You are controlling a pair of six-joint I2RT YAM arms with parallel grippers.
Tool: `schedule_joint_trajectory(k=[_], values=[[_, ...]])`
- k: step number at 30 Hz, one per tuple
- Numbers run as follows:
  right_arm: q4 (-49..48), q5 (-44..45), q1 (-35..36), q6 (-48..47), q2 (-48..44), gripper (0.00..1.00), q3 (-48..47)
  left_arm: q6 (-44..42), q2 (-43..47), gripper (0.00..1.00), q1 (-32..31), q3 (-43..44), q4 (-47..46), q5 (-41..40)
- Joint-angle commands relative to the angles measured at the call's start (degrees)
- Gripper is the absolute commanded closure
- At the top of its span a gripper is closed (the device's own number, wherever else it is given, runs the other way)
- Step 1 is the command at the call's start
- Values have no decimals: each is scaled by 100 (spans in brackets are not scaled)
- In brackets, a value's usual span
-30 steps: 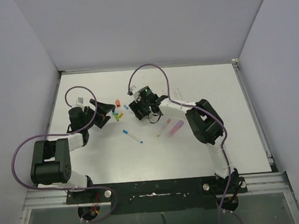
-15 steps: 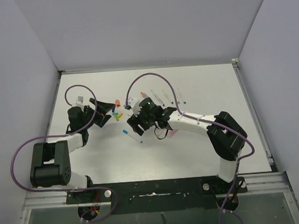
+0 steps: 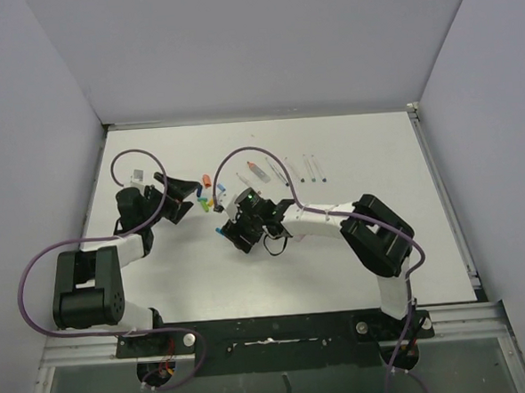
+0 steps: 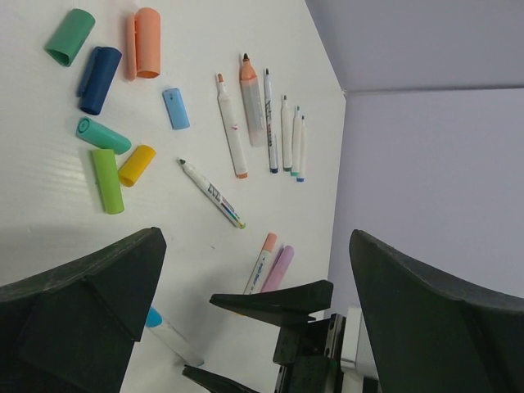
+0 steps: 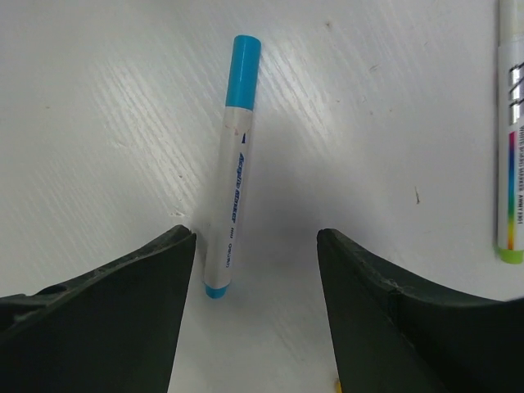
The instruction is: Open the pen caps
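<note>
A cluster of loose caps (image 4: 100, 79) lay on the table (image 3: 356, 271), just ahead of the left gripper (image 4: 255, 241). To their right and farther back, uncapped pens (image 4: 253, 110) lay side by side in a row. A single pen (image 4: 211, 193) lay between the two groups. Nearer the front, a capped pen (image 5: 232, 211) lay between the fingers of the right gripper (image 5: 254, 237), closer to one finger, its cap (image 5: 243, 71) pointing away.

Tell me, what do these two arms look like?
The left arm and right arm are white links joined by chunky black joints, each trailing a looping purple cable. The left tool and right tool have broad black wedge-shaped fingers.
</note>
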State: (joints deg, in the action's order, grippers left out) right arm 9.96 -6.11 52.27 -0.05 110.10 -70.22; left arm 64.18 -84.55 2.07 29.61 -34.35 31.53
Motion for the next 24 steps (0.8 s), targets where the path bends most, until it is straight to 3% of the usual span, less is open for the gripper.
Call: schedule_joint_trajectory(k=[1, 17, 21, 24], values=[[-161, -1, 102, -112, 40, 39, -314, 48, 213, 2, 157, 53, -160, 106], [-135, -213, 175, -75, 478, 56, -463, 103, 303, 3, 347, -43, -125, 141], [-52, -183, 215, -45, 531, 68, -404, 99, 283, 3, 347, -2, -124, 164], [-12, -164, 231, -34, 555, 83, -355, 88, 272, 3, 347, 38, -116, 179]])
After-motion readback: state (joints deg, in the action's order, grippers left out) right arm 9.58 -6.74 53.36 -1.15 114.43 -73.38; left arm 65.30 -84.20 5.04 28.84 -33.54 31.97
